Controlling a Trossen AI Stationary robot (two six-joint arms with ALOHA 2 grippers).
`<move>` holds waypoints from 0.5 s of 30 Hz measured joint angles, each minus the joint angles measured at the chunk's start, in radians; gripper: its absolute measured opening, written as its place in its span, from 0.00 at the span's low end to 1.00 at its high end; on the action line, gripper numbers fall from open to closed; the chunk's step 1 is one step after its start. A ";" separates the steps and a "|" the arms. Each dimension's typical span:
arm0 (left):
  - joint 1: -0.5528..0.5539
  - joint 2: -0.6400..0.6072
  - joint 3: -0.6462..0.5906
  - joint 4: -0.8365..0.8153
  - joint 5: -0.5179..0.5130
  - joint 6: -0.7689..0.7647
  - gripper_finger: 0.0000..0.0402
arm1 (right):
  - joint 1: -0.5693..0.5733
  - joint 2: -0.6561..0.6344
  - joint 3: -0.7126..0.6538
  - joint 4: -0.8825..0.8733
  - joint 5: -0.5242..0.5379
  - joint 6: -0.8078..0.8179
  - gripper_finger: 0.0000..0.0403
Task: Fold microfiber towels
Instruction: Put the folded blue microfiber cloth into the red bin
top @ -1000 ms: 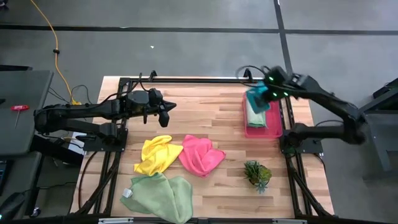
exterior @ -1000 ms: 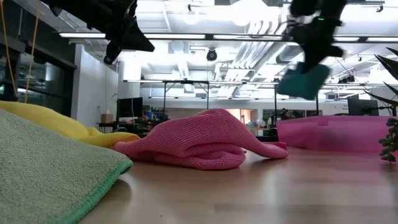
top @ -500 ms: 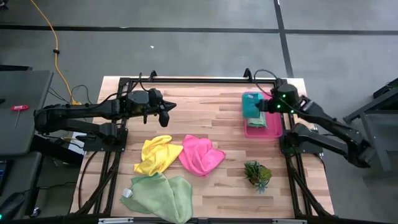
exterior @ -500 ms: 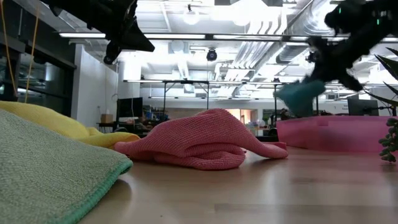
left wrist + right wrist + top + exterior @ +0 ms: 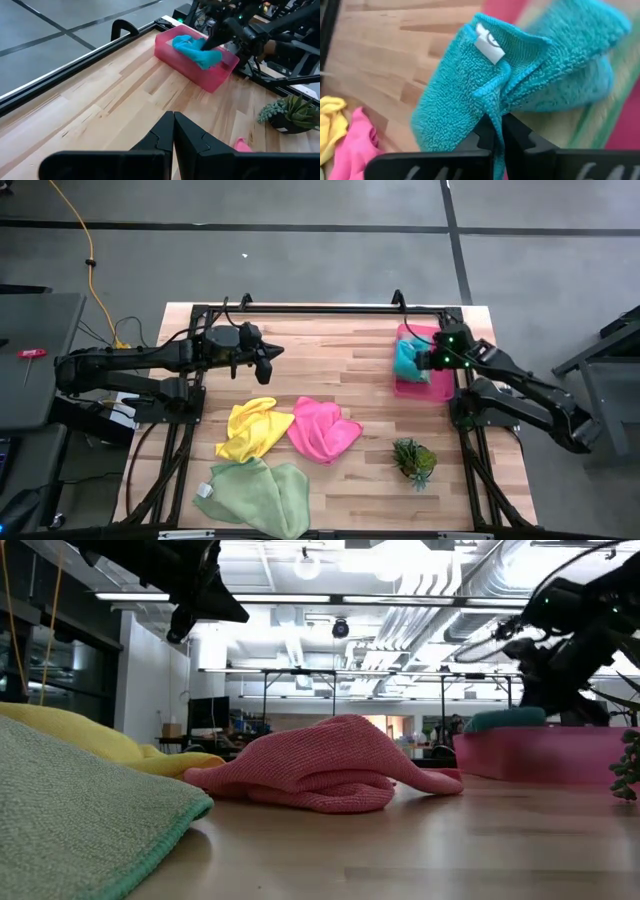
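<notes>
Right tool (image 5: 428,361) sits over the pink tray (image 5: 436,388) at the far right of the desk (image 5: 330,360), its fingers pinched together on a fold of the teal towel (image 5: 408,360). You can see in the right wrist view that the fabric is caught between the dark fingers (image 5: 485,131), with a white label showing on the fold. That towel lies bunched in the tray, partly over its left edge, on top of a pale green cloth (image 5: 592,117).

Left tool (image 5: 268,352) hangs above the far left of the desk, fingers pressed together and holding nothing.

You should expect these towels to handle as light, limp and fuzzy: they will drape and slump from any single pinch, and the pile probably grips the desk a little when dragged. Take hold at a corner or along a hem, not mid-cloth, so an edge can be laid flat.

Still unfolded, you have the yellow towel (image 5: 253,429) crumpled at centre left, the hot pink towel (image 5: 323,430) heaped just beside it and touching it, and the pale green towel (image 5: 262,493) spread at the near edge. A small spiky plant (image 5: 414,459) stands near right, well apart from them.
</notes>
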 joint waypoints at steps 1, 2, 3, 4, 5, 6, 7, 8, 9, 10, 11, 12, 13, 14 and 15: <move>0.000 0.000 0.000 0.000 0.000 0.000 0.00 | -0.006 0.006 0.013 0.000 -0.006 -0.027 0.00; 0.000 0.000 0.000 0.000 0.000 0.000 0.00 | -0.014 0.013 0.026 0.002 -0.023 -0.056 0.00; 0.000 0.000 0.000 0.000 0.000 0.000 0.00 | -0.020 0.020 0.041 0.007 -0.038 -0.071 0.00; 0.000 0.000 0.000 0.000 0.000 0.000 0.00 | -0.026 0.022 0.058 0.014 -0.050 -0.081 0.00; 0.000 0.000 0.000 0.000 0.000 -0.001 0.00 | -0.031 0.022 0.077 0.031 -0.058 -0.090 0.00; 0.000 0.000 0.000 0.000 0.000 -0.006 0.00 | -0.037 0.022 0.099 0.055 -0.062 -0.109 0.00; 0.000 0.000 0.000 0.000 0.000 -0.009 0.00 | -0.043 0.021 0.119 0.081 -0.066 -0.132 0.00; 0.000 0.000 0.000 0.000 0.000 -0.011 0.00 | -0.046 0.019 0.136 0.108 -0.077 -0.159 0.00; 0.000 0.000 0.000 0.000 0.000 -0.011 0.00 | -0.049 0.015 0.150 0.142 -0.084 -0.176 0.00; 0.000 0.000 0.000 0.000 0.000 -0.011 0.00 | -0.049 0.009 0.156 0.188 -0.089 -0.180 0.00; 0.000 0.000 0.000 -0.001 0.000 -0.011 0.00 | -0.047 0.001 0.156 0.230 -0.093 -0.177 0.00; 0.000 0.000 0.000 0.000 0.000 -0.011 0.00 | -0.047 -0.003 0.152 0.256 -0.090 -0.164 0.00; 0.000 0.000 0.000 -0.001 0.000 -0.011 0.00 | -0.046 -0.005 0.141 0.251 -0.068 -0.138 0.00; 0.000 0.000 0.000 0.000 0.000 -0.011 0.00 | -0.051 -0.005 0.127 0.216 -0.033 -0.110 0.00; 0.000 0.000 0.000 0.000 0.000 -0.011 0.00 | -0.056 -0.003 0.106 0.167 0.007 -0.096 0.00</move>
